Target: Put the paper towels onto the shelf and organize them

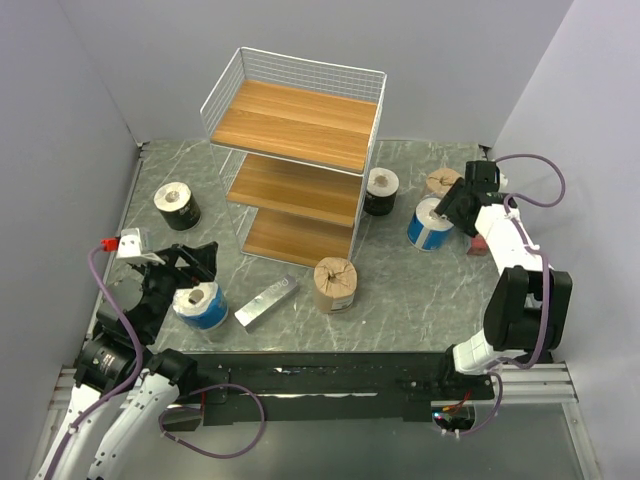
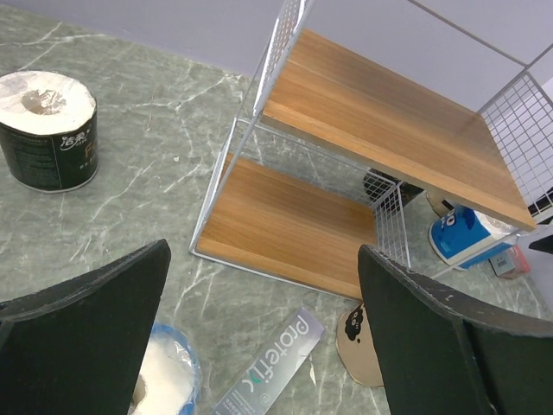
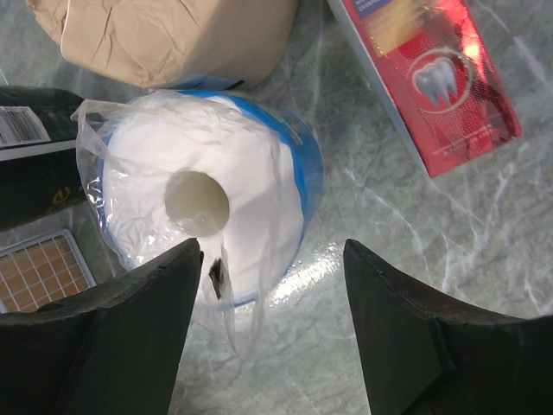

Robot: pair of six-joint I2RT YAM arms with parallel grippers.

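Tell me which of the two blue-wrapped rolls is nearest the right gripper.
The blue roll right of the shelf, next to a brown roll; the other blue roll stands at front left.

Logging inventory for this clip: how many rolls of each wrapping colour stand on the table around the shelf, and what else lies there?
Blue-wrapped rolls: 2
Black-wrapped rolls: 2
Brown-paper rolls: 2
Silver Protefix pack: 1
Red toothpaste box: 1
Total: 8

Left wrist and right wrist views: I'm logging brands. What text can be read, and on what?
"protefix": on the silver bar.
Black roll: label print too small to read.
Blue roll: print unreadable.
Red box: a tooth picture; lettering blurred.
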